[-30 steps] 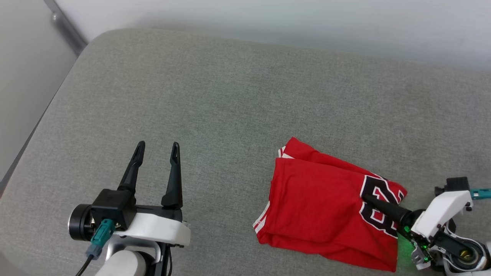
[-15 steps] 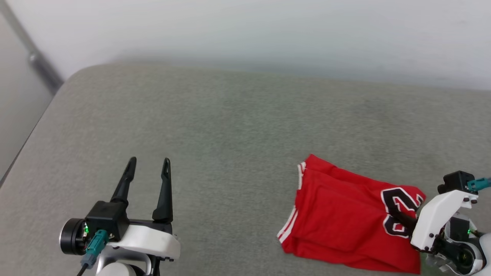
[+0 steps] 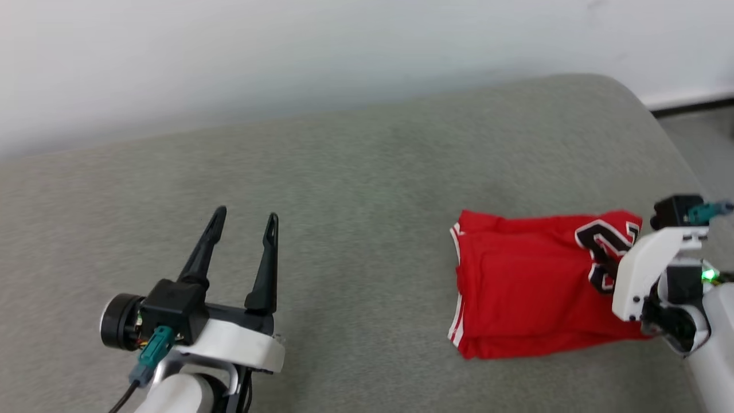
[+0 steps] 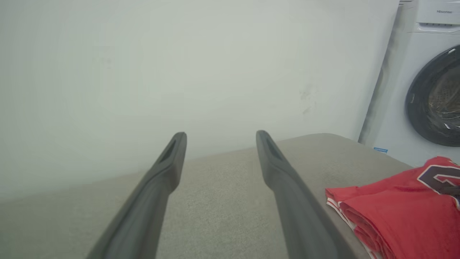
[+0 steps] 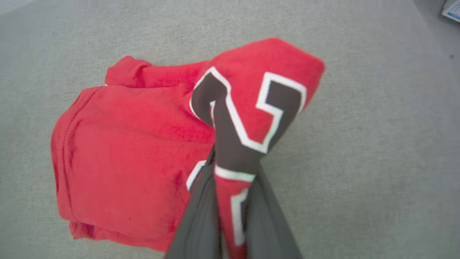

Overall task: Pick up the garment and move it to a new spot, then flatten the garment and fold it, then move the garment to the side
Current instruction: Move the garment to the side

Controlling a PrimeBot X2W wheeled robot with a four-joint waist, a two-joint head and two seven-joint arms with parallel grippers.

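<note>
Red garment [image 3: 527,292] lying folded on right part of grey cushion [image 3: 344,172]; I am seeing right gripper [image 5: 231,172] fingers pinching tight on its numbered edge. Left gripper [image 3: 246,215] hovering well apart, fingers spread wide, holding nothing.

Item: grey woven padded surface [image 3: 344,189], rounded far corner | Behind: plain white wall [image 3: 287,46] meeting its far edge | Right of wall: white front-loading washing machine [image 4: 390,118], dark round door [image 4: 431,100] | Past corner: grey floor [image 3: 706,133]
</note>
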